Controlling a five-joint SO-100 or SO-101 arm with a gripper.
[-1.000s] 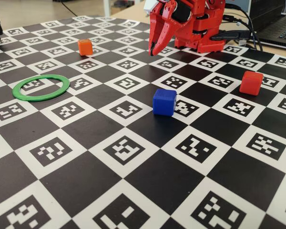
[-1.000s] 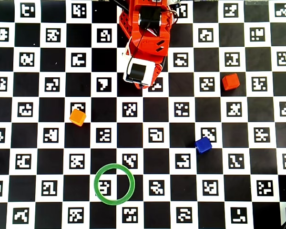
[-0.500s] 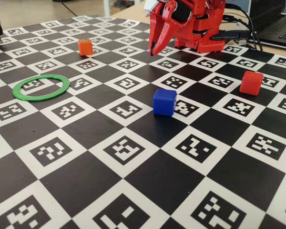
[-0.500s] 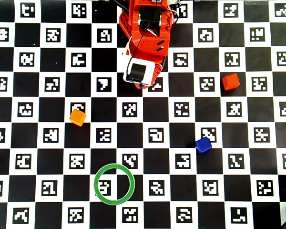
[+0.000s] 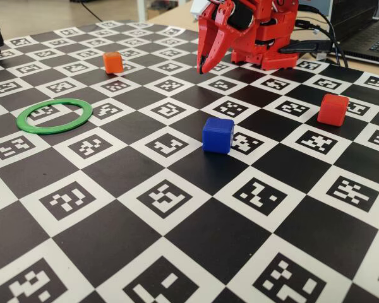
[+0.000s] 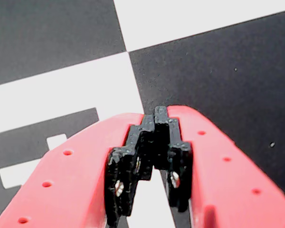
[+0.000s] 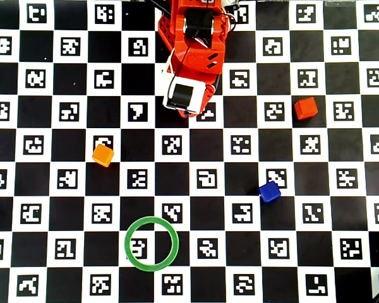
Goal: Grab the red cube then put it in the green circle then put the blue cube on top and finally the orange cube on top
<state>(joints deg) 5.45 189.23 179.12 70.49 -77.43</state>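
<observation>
overhead: orange cube [image 7: 103, 154] left | blue cube [image 7: 269, 192] right | red cube [image 7: 306, 108] far right | green circle [image 7: 151, 243] btm, nothing in it

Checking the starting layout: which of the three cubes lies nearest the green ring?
The orange cube. It sits just up-left of the green ring in the overhead view, while the blue cube and red cube lie far off to the right.

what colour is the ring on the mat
Bright green; the ring shows best in the overhead view.

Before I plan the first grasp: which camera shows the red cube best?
The fixed view: the red cube appears large, top and two sides visible. The overhead view shows it small, mostly its top. The wrist view misses it, showing only the shut gripper.
</observation>
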